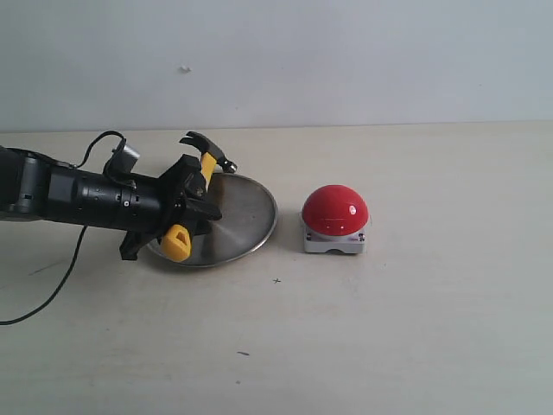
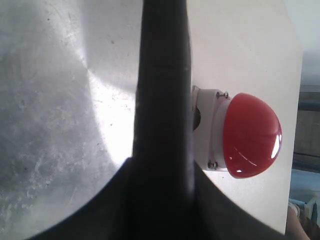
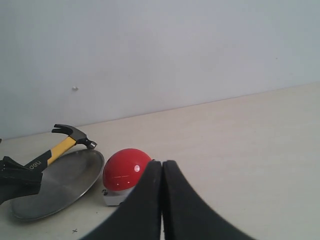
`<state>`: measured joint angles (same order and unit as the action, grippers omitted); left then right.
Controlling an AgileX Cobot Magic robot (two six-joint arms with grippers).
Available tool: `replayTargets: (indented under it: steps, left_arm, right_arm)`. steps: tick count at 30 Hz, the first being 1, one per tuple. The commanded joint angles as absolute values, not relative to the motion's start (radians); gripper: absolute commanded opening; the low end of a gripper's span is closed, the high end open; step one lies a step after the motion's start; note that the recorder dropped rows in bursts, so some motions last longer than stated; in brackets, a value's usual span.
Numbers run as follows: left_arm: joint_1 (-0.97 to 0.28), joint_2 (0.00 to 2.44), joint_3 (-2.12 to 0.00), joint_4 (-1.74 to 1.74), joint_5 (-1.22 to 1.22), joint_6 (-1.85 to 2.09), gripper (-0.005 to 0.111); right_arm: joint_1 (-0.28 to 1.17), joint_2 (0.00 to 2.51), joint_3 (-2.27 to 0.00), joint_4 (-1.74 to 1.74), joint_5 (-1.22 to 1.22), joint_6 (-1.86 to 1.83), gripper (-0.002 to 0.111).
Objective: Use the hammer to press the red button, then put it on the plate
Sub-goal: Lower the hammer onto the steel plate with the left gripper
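My left gripper [image 1: 197,201] is shut on the hammer [image 1: 206,167] at its yellow-and-black handle. Its dark head [image 1: 207,147] sits above the plate's far left rim, and the yellow end [image 1: 176,243] hangs over the near left rim. The dull-silver plate [image 1: 246,218] lies under the gripper. The red button [image 1: 335,210] on its grey base stands just right of the plate, apart from it. In the left wrist view the handle [image 2: 162,100] fills the middle, with the plate [image 2: 50,115] and the button [image 2: 250,135] either side. My right gripper [image 3: 162,167] is shut and empty, well away from the button [image 3: 126,168].
A black cable [image 1: 60,285] trails from the left arm across the table's left side. A pale wall [image 1: 346,60] runs behind the table. Small dark marks [image 1: 276,280] dot the tabletop in front of the plate.
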<state>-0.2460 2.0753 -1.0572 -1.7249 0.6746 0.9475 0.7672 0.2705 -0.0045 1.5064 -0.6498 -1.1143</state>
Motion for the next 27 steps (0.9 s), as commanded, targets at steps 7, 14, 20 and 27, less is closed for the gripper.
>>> replayTargets:
  steps: [7, 14, 20, 27]
  left_arm:
    - [-0.249, 2.071, -1.07, -1.744, 0.706, 0.963, 0.027]
    - [-0.249, 2.071, -1.07, -1.744, 0.721, 0.963, 0.042]
    - [-0.249, 2.071, -1.07, -1.744, 0.736, 0.963, 0.042]
    - [-0.247, 2.071, -1.07, -1.664, 0.765, 0.928, 0.042]
  right_arm:
    - [0.768, 0.267, 0.0, 1.486, -0.637, -1.124, 0.0]
    - [0.768, 0.267, 0.0, 1.485, -0.639, -1.124, 0.0]
    - [0.768, 0.267, 0.0, 1.483, -0.641, -1.124, 0.0]
    - [0.768, 0.267, 0.0, 1.483, -0.641, -1.124, 0.0]
